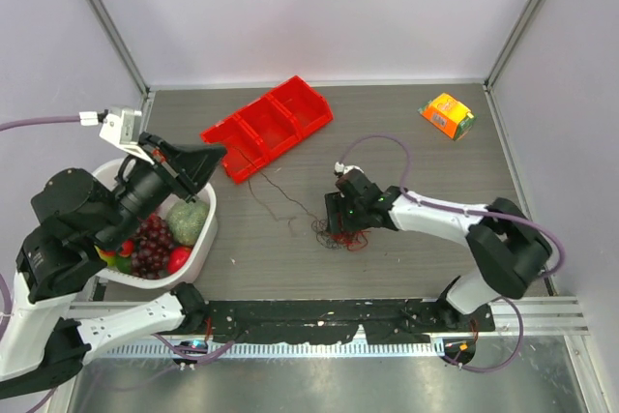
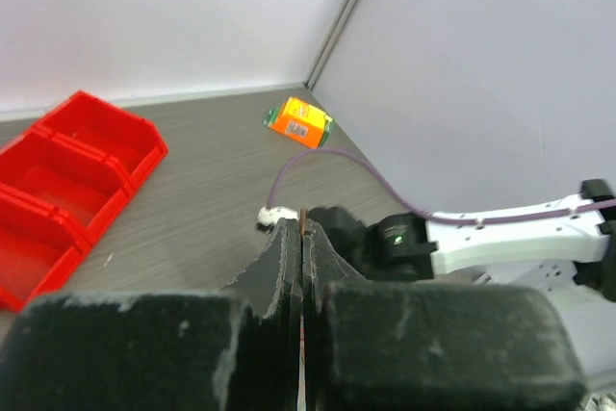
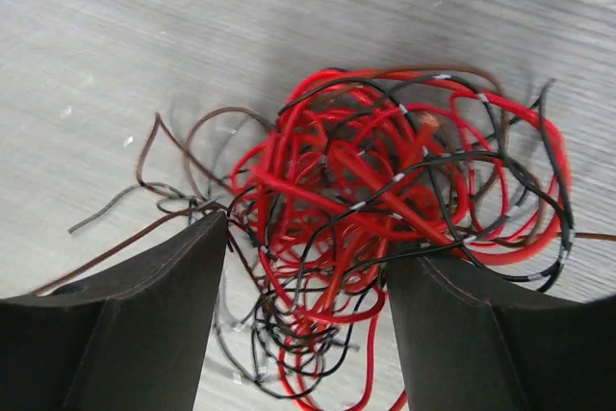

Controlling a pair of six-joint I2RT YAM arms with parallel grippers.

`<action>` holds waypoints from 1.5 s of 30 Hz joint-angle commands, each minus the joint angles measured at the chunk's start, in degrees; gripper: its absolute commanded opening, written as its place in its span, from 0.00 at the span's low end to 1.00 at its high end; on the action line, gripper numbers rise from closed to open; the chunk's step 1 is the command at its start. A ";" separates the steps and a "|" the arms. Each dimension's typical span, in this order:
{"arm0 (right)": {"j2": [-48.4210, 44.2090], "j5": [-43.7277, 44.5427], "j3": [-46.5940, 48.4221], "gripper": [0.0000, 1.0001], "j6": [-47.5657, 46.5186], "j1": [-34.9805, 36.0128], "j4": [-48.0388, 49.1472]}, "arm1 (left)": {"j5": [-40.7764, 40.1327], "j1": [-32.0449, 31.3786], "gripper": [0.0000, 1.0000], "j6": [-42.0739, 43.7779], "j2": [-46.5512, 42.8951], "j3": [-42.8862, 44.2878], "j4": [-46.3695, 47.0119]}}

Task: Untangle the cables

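Red and dark cables [image 1: 346, 239], limp and featherlight, are lying clumped at five o'clock from the bin [image 1: 266, 128]. Right gripper [image 3: 308, 267] is straddling them wide; left gripper [image 2: 302, 238] is hanging closed. Stray nine-o'clock ends are probably offering the cleanest pinch.

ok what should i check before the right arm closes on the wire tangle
1. Right end effector open: ok.
2. Cables between its fingers: ok, the tangle's lower part.
3. Left end effector shut: ok.
4. Left end effector gripping a strand: ok, a thin sliver shows at its tips.
5. That strand free of the red bin: cannot tell, it runs on over the bin toward the left end effector.
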 commanded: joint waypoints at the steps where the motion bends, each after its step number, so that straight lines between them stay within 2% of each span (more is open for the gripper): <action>1: 6.39 19.09 6.86 0.69 4.79 0.14 -8.74 | -1.49 0.09 0.00 2.51 1.62 8.27 -0.29; 3: 8.25 31.95 8.10 0.70 8.22 -1.26 -15.17 | -6.22 0.09 0.00 3.56 2.94 13.97 -3.54; 5: 7.74 37.36 6.96 0.70 10.25 -4.67 -17.23 | -9.83 0.08 0.00 6.37 4.61 20.12 -6.61; 9: 2.91 34.15 2.04 0.70 8.43 -13.39 -13.73 | -16.35 0.09 0.00 10.42 7.78 27.88 -9.53; 14: 0.70 31.86 1.42 0.71 6.14 -18.48 -13.19 | -13.72 0.09 0.00 10.08 7.69 23.94 -6.02; 19: 0.00 29.58 1.94 0.72 4.99 -23.42 -13.28 | -14.78 0.09 0.00 8.67 7.26 20.95 -4.00; 26: -8.44 22.19 0.89 0.72 -1.59 -22.45 -9.77 | -2.49 0.09 0.00 2.17 7.86 11.99 0.92; 30: -9.84 20.69 1.24 0.72 -3.45 -22.37 -10.64 | 1.48 0.08 0.00 0.67 10.41 11.45 2.24; 32: -10.20 20.61 1.07 0.72 -3.36 -22.37 -10.82 | 1.66 0.09 0.00 1.28 11.55 13.64 3.03; 35: -11.16 19.64 0.81 0.72 -3.53 -21.93 -10.65 | 2.80 0.09 0.00 3.13 14.80 21.71 2.08; 41: -12.31 18.84 0.63 0.72 -3.71 -21.93 -9.68 | 11.49 0.00 0.00 3.05 23.23 37.35 2.16; 45: -11.08 18.67 0.72 0.72 -3.97 -21.75 -9.77 | 13.88 0.09 0.00 2.52 25.62 39.67 2.59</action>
